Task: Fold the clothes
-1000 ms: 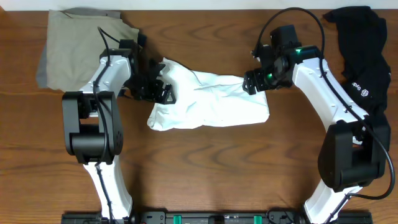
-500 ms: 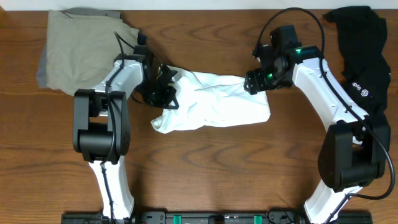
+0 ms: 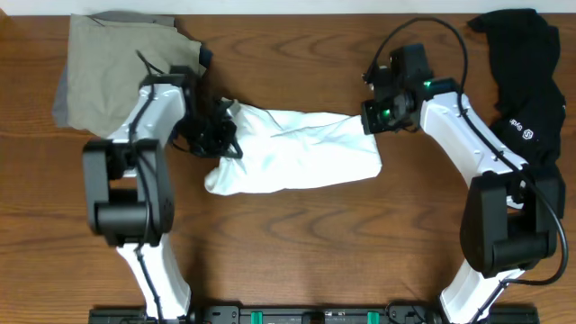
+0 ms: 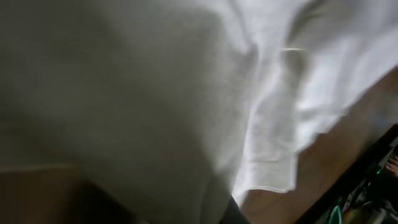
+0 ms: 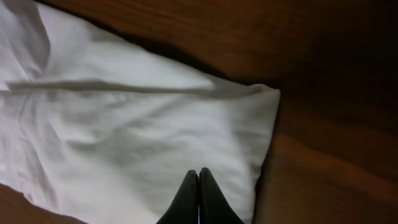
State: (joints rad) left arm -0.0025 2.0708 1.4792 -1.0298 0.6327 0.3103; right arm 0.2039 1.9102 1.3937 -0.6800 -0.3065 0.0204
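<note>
— Where is the shirt on your feed?

— The white T-shirt lies crumpled lengthwise on the tabletop, between my two arms. A khaki garment sits at the far left corner and a black garment at the far right, both apart from it.

— And the right side?

— My right end effector is clenched, its tips meeting above the cloth near the shirt's right edge. I cannot tell whether any fabric is pinched.

— The left?

— My left end effector is at the shirt's bunched left end. Its wrist camera shows mostly white cloth, but it is clenched.
</note>
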